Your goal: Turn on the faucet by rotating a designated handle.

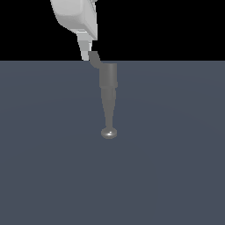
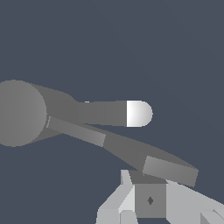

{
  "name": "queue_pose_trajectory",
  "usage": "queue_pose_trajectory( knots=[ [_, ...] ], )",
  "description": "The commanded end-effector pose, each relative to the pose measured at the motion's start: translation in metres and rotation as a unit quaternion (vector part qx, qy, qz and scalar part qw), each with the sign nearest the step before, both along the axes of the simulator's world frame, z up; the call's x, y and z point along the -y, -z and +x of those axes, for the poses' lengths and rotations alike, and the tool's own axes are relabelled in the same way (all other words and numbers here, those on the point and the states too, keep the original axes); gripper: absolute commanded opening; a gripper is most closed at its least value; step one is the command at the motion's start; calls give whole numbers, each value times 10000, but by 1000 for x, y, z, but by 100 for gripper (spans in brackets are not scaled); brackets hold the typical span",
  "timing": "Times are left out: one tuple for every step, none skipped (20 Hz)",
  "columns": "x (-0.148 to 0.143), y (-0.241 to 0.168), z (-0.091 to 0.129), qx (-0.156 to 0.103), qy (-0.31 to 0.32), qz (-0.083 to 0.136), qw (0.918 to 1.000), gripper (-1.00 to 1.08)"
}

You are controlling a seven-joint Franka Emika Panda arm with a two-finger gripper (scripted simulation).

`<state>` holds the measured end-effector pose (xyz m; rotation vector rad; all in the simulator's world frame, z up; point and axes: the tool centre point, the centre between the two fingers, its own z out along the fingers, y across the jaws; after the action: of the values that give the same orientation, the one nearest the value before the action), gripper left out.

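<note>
A flat slate-blue table (image 1: 176, 167) is seen carrying the matte grey metal faucet (image 1: 108, 83), a short cylinder tapering to a shiny knob, near the middle. The white pincer (image 1: 86, 53) is placed at the thin, flat, curved grey handle (image 1: 94, 58) sticking sideways from the cylinder; whether it is released or clenched cannot be told. The handle is judged rigid and smooth, best pushed near its flared tip (image 2: 169, 169) for leverage.
</note>
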<state>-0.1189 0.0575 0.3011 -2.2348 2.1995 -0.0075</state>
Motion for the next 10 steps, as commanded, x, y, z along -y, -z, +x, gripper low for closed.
queue_pose_trajectory(
  knots=[
    [11,0,0,0,18,1,10000,-100],
    [17,0,0,-4,21,1,10000,-100],
    [23,0,0,-4,21,1,10000,-100],
    [29,0,0,-9,25,0,10000,-100],
    [36,1,0,-12,28,0,10000,-100],
    [42,1,0,-12,28,0,10000,-100],
    [48,1,0,-17,32,-1,10000,-100],
    [54,1,0,-21,35,-1,10000,-100],
    [60,1,0,-21,35,-1,10000,-100],
    [66,2,0,-25,39,-2,10000,-100]
  ],
)
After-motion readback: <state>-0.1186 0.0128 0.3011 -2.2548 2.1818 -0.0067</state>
